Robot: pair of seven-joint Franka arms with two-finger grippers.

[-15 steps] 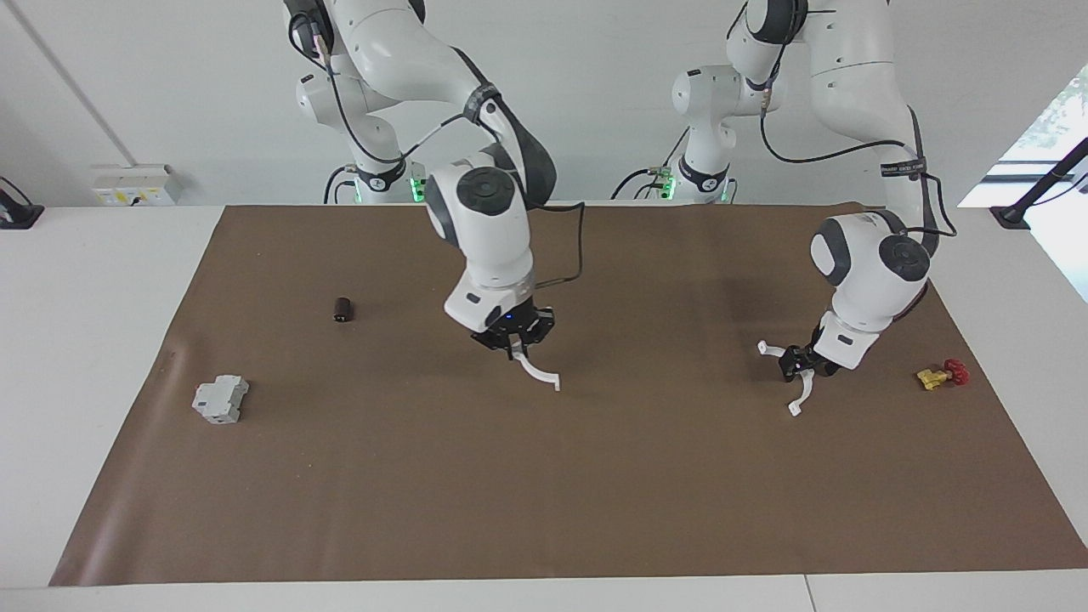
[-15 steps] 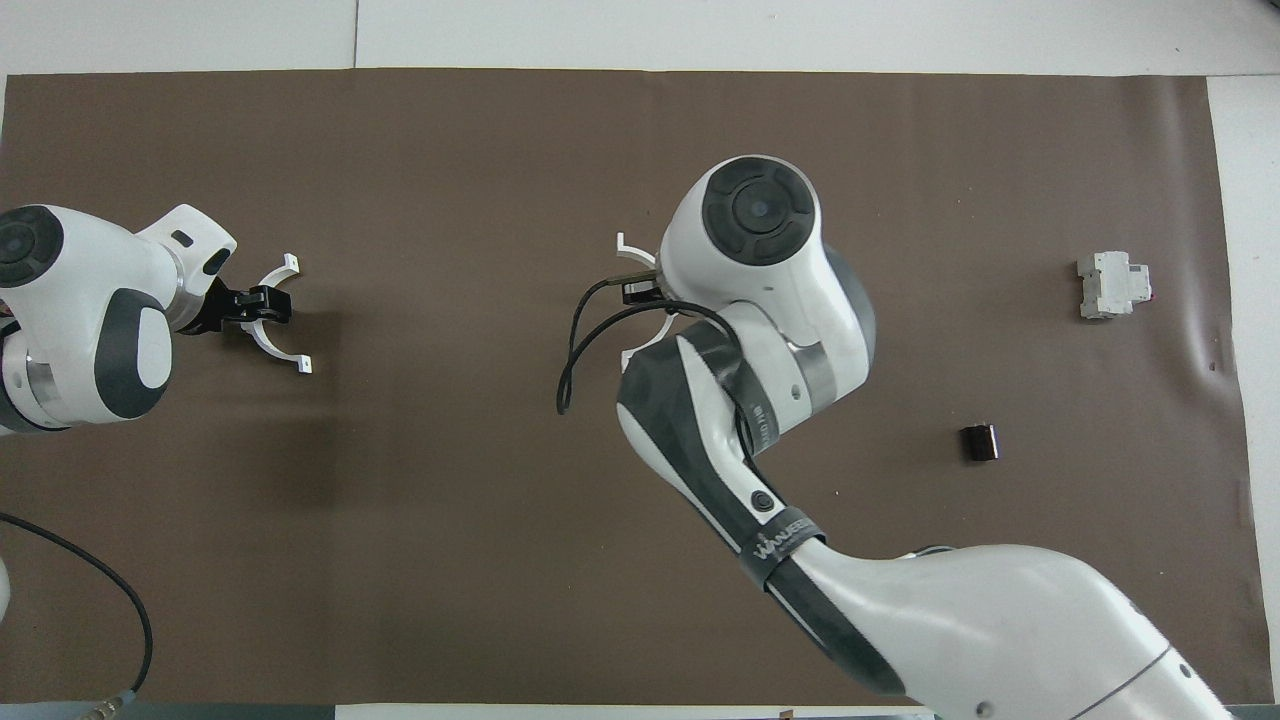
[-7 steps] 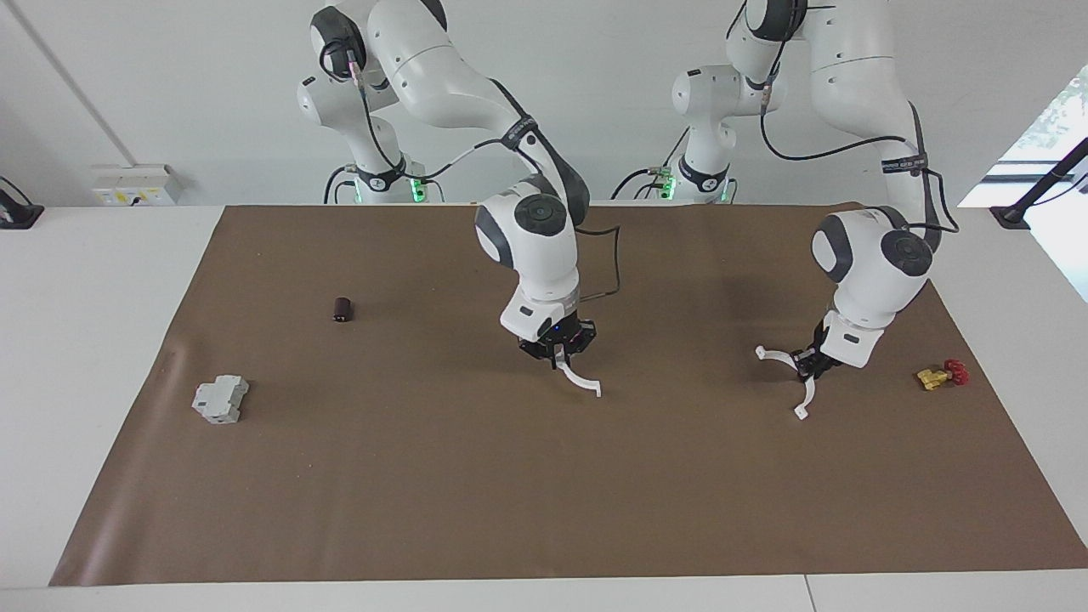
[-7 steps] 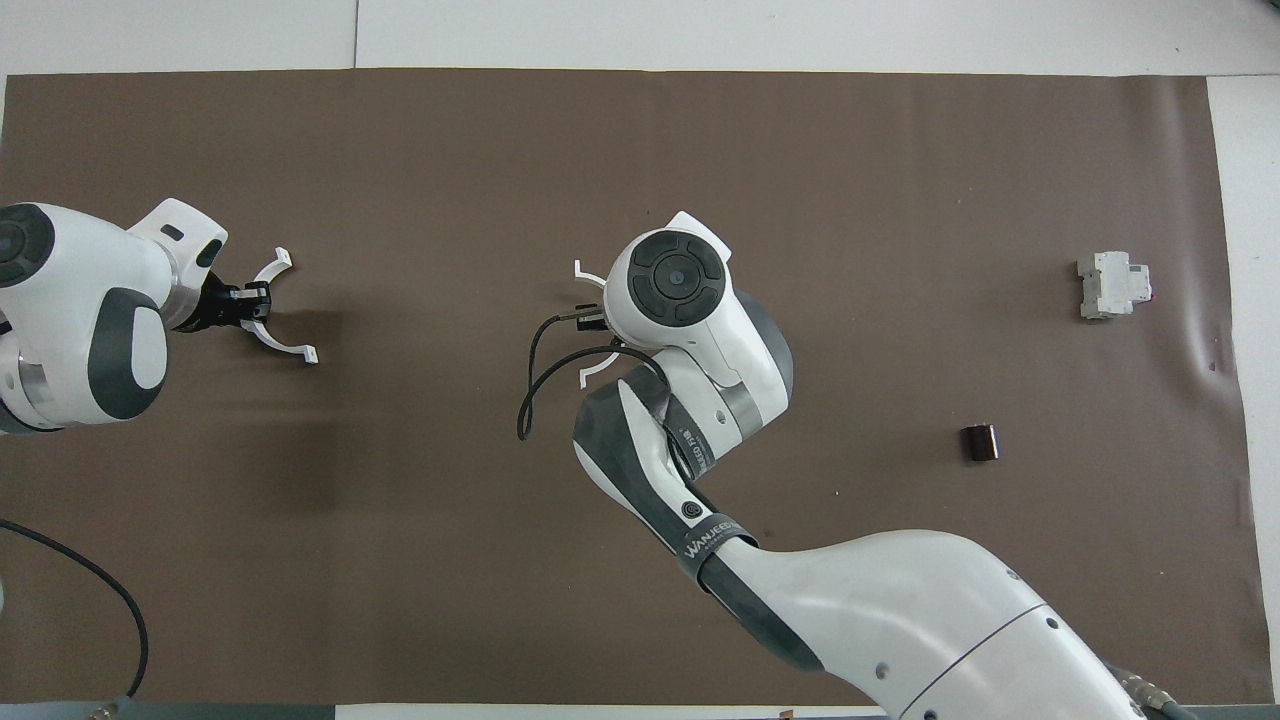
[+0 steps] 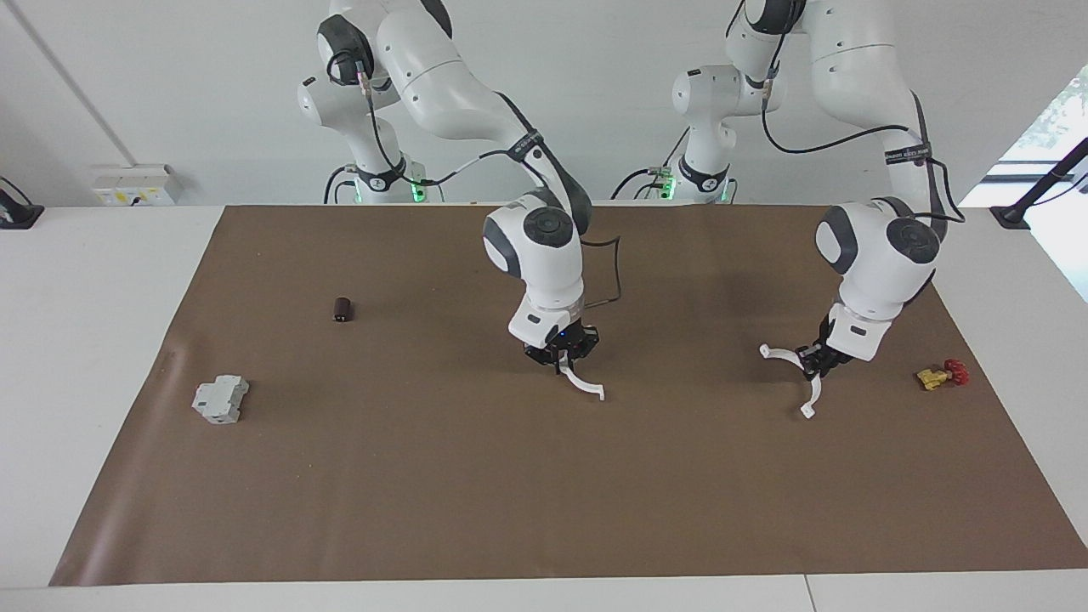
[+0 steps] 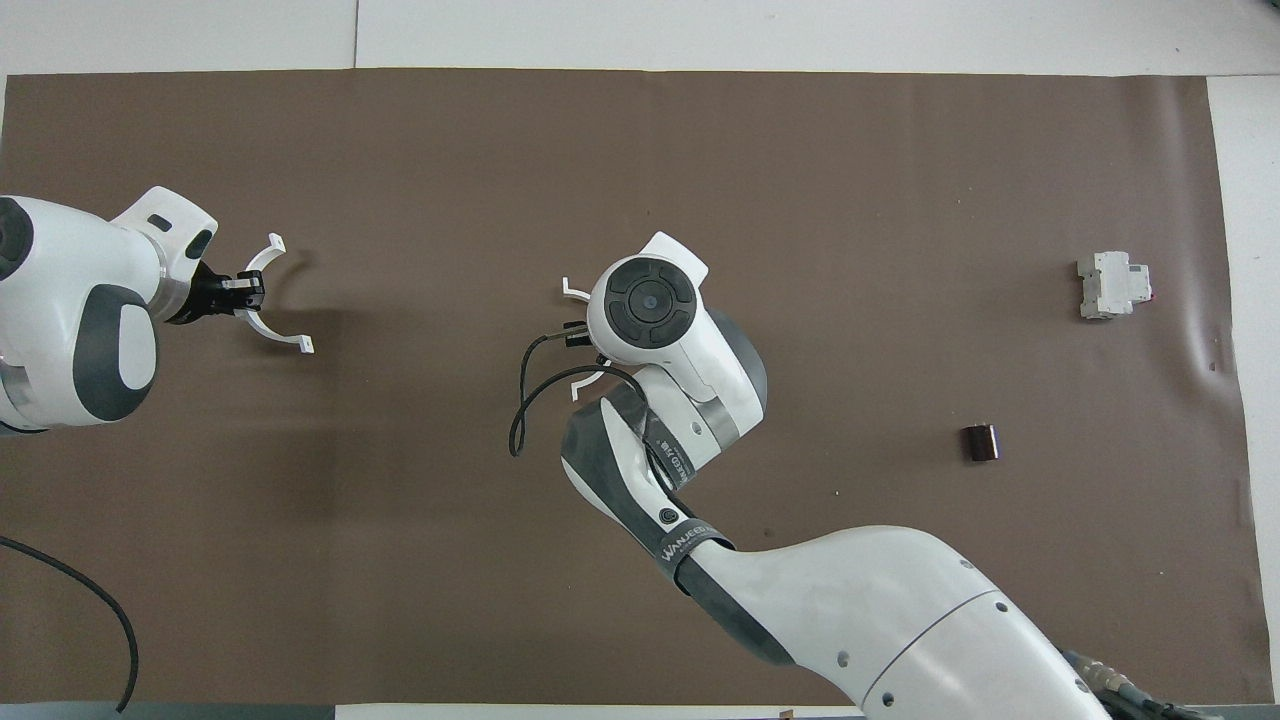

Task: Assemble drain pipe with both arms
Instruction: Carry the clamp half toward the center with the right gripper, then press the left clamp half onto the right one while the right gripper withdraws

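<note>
Facing view: right tool and left tool each pinch a white half-ring; bring open ends together level, tabs aligned, above bench centre.

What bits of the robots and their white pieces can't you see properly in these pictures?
- Overhead view: the right arm's round wrist covers most of the right gripper and the middle of its white half-ring; only the ends peek out.
- Overhead view: the picture's edge cuts off the left arm, and the small red and yellow part is not in it.
- Both views: whether the half-ring in the left gripper touches the brown mat.
</note>
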